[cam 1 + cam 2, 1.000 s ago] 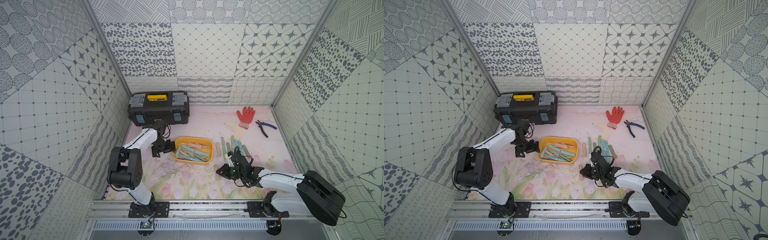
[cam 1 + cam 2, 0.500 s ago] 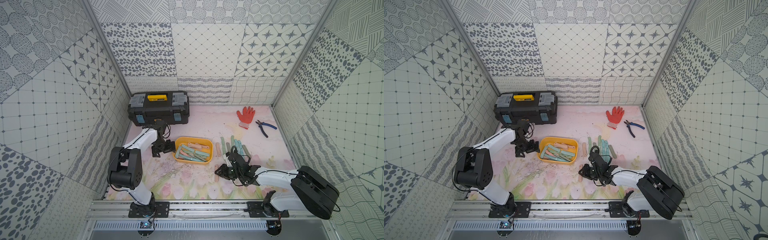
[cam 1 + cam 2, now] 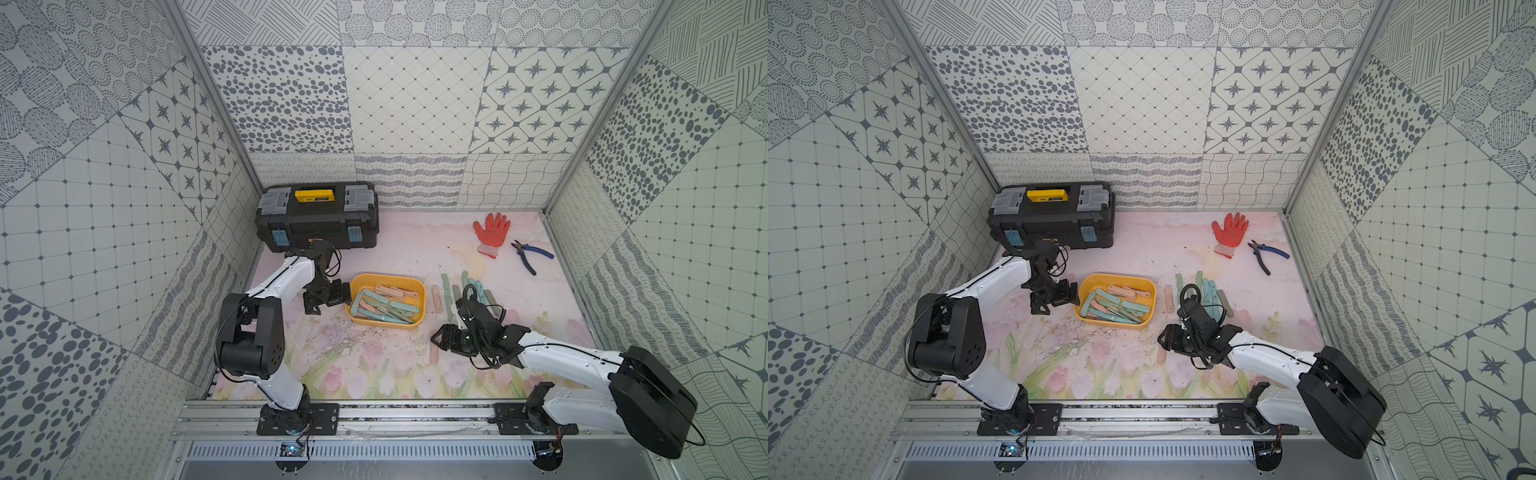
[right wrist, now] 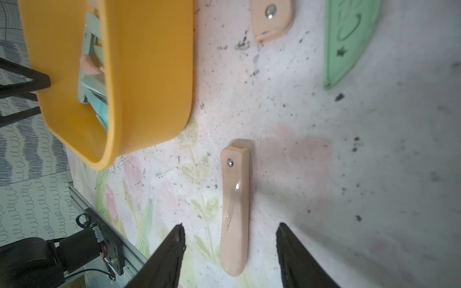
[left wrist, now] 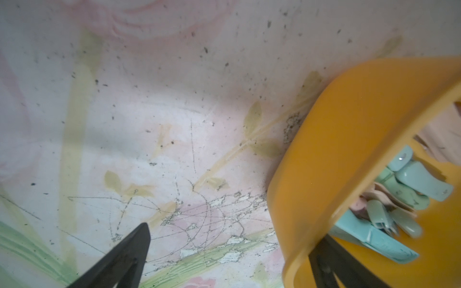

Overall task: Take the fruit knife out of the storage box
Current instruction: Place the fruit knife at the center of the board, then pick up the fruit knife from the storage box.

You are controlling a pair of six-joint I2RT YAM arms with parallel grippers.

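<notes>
The yellow storage box (image 3: 419, 291) (image 3: 1152, 291) sits mid-table and holds several folded fruit knives (image 3: 384, 305) in teal, pink and green. My left gripper (image 3: 330, 301) (image 5: 230, 245) is open and straddles the box's left wall (image 5: 349, 149), one finger inside and one outside. A pink folded fruit knife (image 3: 434, 353) (image 4: 235, 199) lies flat on the mat, right of the box's near corner. My right gripper (image 3: 436, 340) (image 4: 229, 227) is open around the knife's near end, with clear gaps on both sides.
Several more folded knives (image 3: 469, 291) lie in a row on the mat right of the box; a pink end (image 4: 272, 20) and a green one (image 4: 349, 37) show ahead of the right gripper. Black toolbox (image 3: 318, 220) back left; orange glove (image 3: 492, 232) and blue pliers (image 3: 532, 255) back right.
My right gripper has opened and let go of the pink knife, which now rests on the mat. The left arm has not moved.
</notes>
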